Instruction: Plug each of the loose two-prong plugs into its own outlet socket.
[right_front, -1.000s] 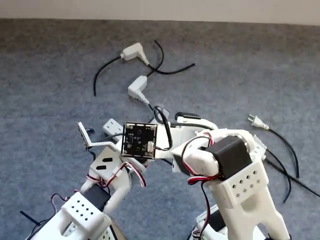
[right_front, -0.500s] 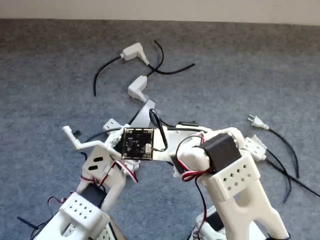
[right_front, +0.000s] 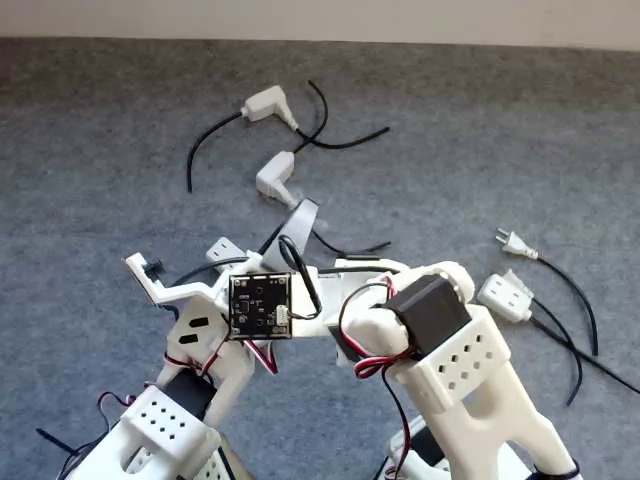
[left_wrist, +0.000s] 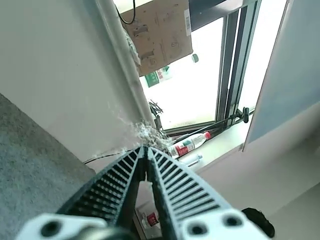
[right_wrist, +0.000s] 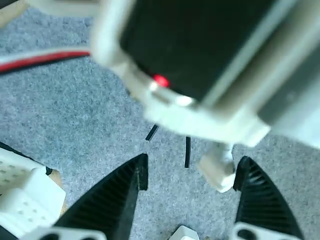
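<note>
R arm (right_front: 440, 350) swung left, L jaws closed, R jaws spread empty, white plug (right_front: 511, 241)

Tabletop (right_front: 90, 170): mottled grey. Outlet sockets (right_front: 266, 102), plug (right_front: 511, 241): white; cables (right_front: 345, 146) black. Arms (right_front: 470, 370) white (wiring (right_front: 372, 364) red and black). Left end effector (left_wrist: 148, 162): black, ribbed.

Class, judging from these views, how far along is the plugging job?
Done: two plugs are in their sockets. The two-prong plug lies loose, apart from the white socket. In hand: nothing. The left gripper is shut empty and the right gripper is open. Left: every plug still loose.
</note>
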